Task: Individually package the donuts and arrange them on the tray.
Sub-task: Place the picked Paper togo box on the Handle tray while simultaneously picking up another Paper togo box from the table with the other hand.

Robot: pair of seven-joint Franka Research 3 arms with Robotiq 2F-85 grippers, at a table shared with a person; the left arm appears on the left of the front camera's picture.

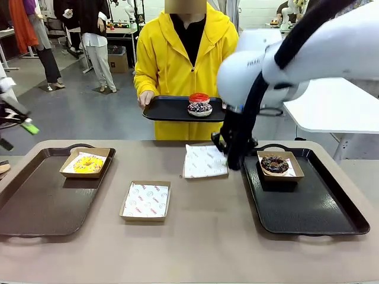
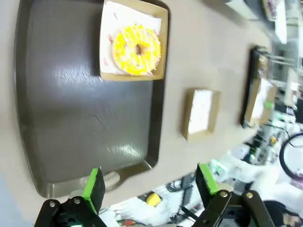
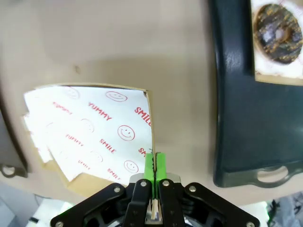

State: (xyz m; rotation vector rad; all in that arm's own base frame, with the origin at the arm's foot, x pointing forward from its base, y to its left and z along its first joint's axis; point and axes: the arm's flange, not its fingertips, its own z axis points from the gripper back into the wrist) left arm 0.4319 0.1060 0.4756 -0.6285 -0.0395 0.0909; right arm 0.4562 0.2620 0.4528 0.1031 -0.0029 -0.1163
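Closest to the robot, one empty box [image 1: 145,201] w/ printed paper sits on the table, btw. the 2 trays. The L tray [image 1: 35,207] has the yellow donut [image 1: 87,164] in a box at its far corner. The L gripper [image 2: 150,187] hangs high over that tray, fingers spread wide, holding nothing. The R tray [image 1: 314,207] has the choc donut [image 1: 275,164] in a box too. So 2 of 4 look done.

A bit farther, the R gripper [image 3: 153,163] is shut tight on the edge of a paper-lined box [image 3: 94,123], carrying it above the table.

Far side: a person holds a black tray [image 1: 163,109] w/ the red donut [image 1: 199,97] & the purple-brown sprinkle donut [image 1: 199,109]. Those 2 aren't boxed yet.
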